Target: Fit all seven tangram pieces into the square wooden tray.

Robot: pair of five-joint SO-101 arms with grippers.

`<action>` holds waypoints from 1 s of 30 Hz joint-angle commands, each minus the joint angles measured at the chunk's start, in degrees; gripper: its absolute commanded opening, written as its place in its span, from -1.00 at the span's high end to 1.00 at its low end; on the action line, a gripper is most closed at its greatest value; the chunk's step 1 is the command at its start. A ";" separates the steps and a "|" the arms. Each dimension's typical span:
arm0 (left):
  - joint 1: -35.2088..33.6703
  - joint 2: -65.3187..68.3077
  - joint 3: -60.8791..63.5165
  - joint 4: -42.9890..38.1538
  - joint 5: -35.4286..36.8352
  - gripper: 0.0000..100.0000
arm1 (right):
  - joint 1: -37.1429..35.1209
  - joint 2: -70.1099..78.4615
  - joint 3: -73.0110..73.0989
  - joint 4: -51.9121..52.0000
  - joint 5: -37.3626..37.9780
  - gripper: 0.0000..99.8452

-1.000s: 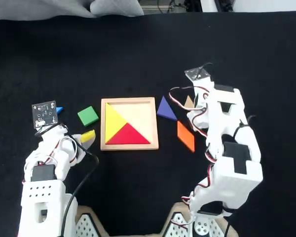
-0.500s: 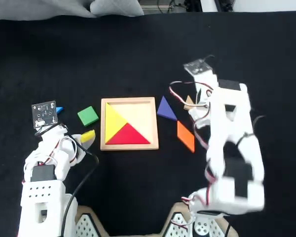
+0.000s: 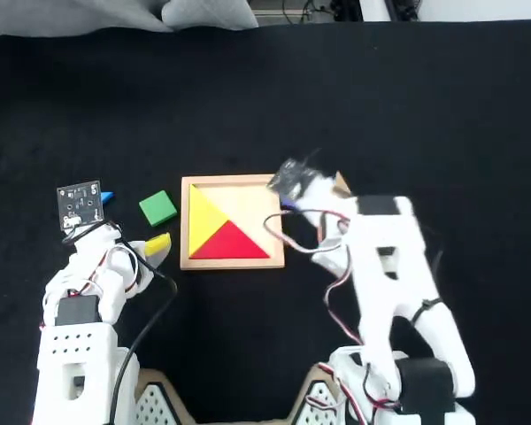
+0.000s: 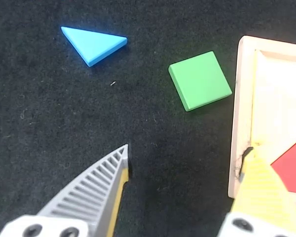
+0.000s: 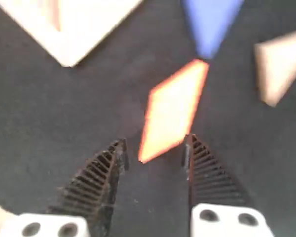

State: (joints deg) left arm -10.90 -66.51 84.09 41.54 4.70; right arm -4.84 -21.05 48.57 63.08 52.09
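Note:
The square wooden tray (image 3: 232, 260) holds a yellow triangle (image 3: 203, 217) and a red triangle (image 3: 234, 241). To its left lie a green square (image 3: 157, 208) and a small blue triangle (image 3: 107, 197). My left gripper (image 3: 159, 250) rests open beside the tray's left edge; in its wrist view the left gripper (image 4: 185, 160) has bare cloth between its fingers, short of the green square (image 4: 200, 80) and blue triangle (image 4: 93, 43). My right gripper (image 5: 154, 147) is open, with the near tip of the orange parallelogram (image 5: 172, 111) between its fingertips. Beyond lie a purple triangle (image 5: 209, 19) and a tan triangle (image 5: 278, 61).
The right arm (image 3: 376, 243) stretches over the cloth just right of the tray, covering the pieces there; the tan triangle (image 3: 341, 182) peeks out behind it. A tray corner (image 5: 71, 29) lies near the parallelogram. Black cloth covers the table; grey fabric (image 3: 115, 13) lies at the far edge.
The right arm has swung from the far right toward the tray and now sits over the orange parallelogram and purple triangle. The left arm has not moved.

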 commanded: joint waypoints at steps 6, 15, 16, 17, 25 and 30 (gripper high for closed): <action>0.57 -0.62 -0.31 -1.05 -0.35 0.29 | 0.62 9.19 -3.74 -4.13 -1.05 0.61; 0.57 -0.62 -0.31 -1.05 -0.35 0.29 | 0.88 17.19 -9.45 -4.04 -1.14 0.61; 0.57 -0.62 -0.31 -1.05 -0.35 0.29 | 0.88 17.19 -9.71 -4.13 -1.14 0.61; 0.57 -0.62 -0.31 -1.05 -0.35 0.29 | 0.97 17.19 -10.15 -3.78 -1.14 0.61; 0.57 -0.62 -0.31 -1.05 -0.35 0.29 | 0.79 11.21 -11.38 -0.79 -0.97 0.61; 0.57 -0.62 -0.31 -1.05 -0.35 0.29 | 0.70 8.22 -11.30 -0.88 -0.88 0.61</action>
State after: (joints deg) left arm -10.90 -66.51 84.09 41.54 4.70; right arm -4.66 -9.98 40.04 61.41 51.47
